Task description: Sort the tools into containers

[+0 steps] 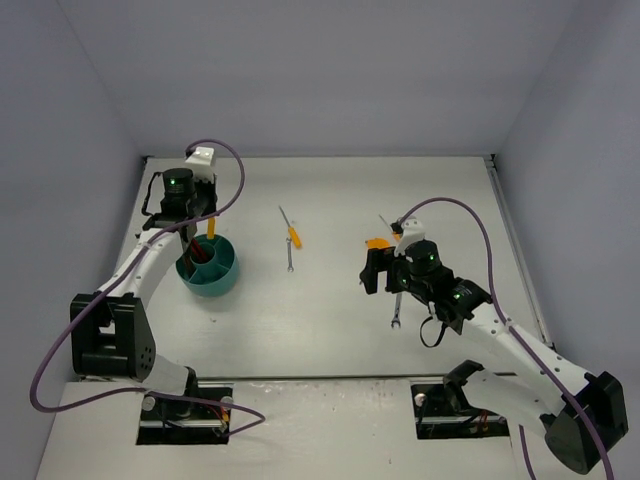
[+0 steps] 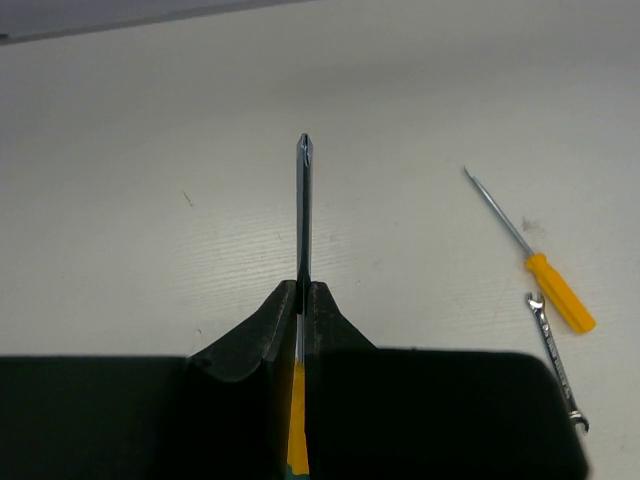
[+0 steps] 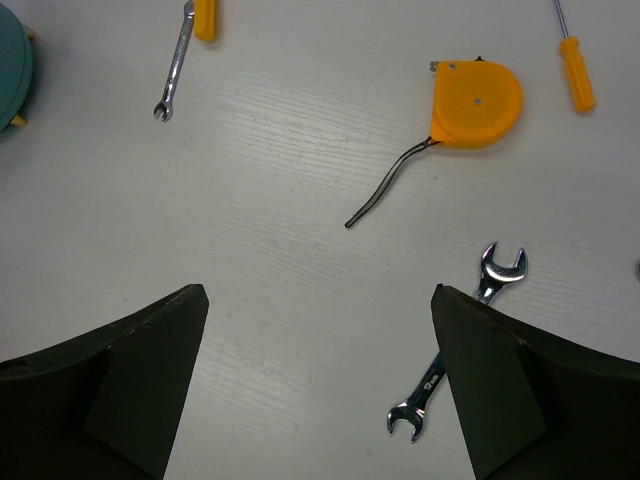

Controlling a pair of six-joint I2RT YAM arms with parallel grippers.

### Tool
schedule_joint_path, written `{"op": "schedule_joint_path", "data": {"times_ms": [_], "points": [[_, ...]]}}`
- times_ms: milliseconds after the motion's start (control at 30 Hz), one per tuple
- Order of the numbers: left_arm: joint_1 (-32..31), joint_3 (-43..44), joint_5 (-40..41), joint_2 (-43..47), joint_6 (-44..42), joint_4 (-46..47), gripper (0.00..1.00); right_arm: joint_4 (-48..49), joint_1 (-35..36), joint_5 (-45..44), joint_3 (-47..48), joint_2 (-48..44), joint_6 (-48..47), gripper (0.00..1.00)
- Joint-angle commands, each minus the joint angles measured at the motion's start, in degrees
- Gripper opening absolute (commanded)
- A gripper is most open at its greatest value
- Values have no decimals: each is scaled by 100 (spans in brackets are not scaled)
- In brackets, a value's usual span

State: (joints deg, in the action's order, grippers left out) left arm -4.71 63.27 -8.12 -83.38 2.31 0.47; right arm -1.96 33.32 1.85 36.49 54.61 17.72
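Note:
The teal bowl [image 1: 224, 283] stands at the left, with dark tools inside that I cannot tell apart. My left gripper [image 1: 192, 238] hangs over it, shut on an orange-handled screwdriver [image 2: 303, 205] whose shaft points away from the fingers [image 2: 260, 335]. My right gripper [image 3: 320, 295] is open and empty above the table, and it shows at mid-right in the top view [image 1: 383, 277]. A silver wrench [image 3: 500, 270] lies partly under its right finger. An orange-headed tool [image 3: 478, 103] with a dark tail lies beyond it.
A second orange-handled screwdriver [image 1: 293, 236] and a small wrench [image 1: 290, 260] lie mid-table, also in the left wrist view [image 2: 558, 292]. A third screwdriver [image 3: 576, 72] lies at the far right. White walls close in the table.

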Motion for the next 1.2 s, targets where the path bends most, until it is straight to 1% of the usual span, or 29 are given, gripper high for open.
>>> {"op": "schedule_joint_path", "data": {"times_ms": [0, 133, 333, 600, 700, 767, 800, 1000, 1067, 1100, 1167], "points": [[14, -111, -371, 73, -686, 732, 0, 266, -36, 17, 64, -61, -97, 92], [14, -291, -419, 104, -1085, 780, 0, 266, -36, 17, 69, -64, -102, 92], [5, -799, -563, 363, -1474, 780, 0, 265, -36, -9, 69, -48, -102, 92], [5, -1110, -453, 780, -1655, 762, 0, 266, -36, -62, 60, -54, -118, 92], [5, -1157, -445, 932, -1606, 688, 6, 266, -36, -70, 44, -89, -111, 92], [5, -1159, -512, 1047, -1577, 616, 16, 266, -36, -87, 26, -133, -103, 92], [5, -1159, -515, 1084, -1568, 581, 18, 266, -36, -96, 25, -135, -102, 92], [5, -1181, -333, 1189, -1677, 195, 18, 281, -36, -88, 27, -126, -102, 92], [5, -1178, -330, 1227, -1634, 182, 20, 277, -36, -81, 18, -133, -102, 92], [5, -1167, -340, 1251, -1592, 191, 22, 275, -36, -79, 16, -144, -98, 92], [-43, -1063, -356, 1321, -1451, 173, 33, 275, -36, -79, 7, -179, -94, 92]]}}
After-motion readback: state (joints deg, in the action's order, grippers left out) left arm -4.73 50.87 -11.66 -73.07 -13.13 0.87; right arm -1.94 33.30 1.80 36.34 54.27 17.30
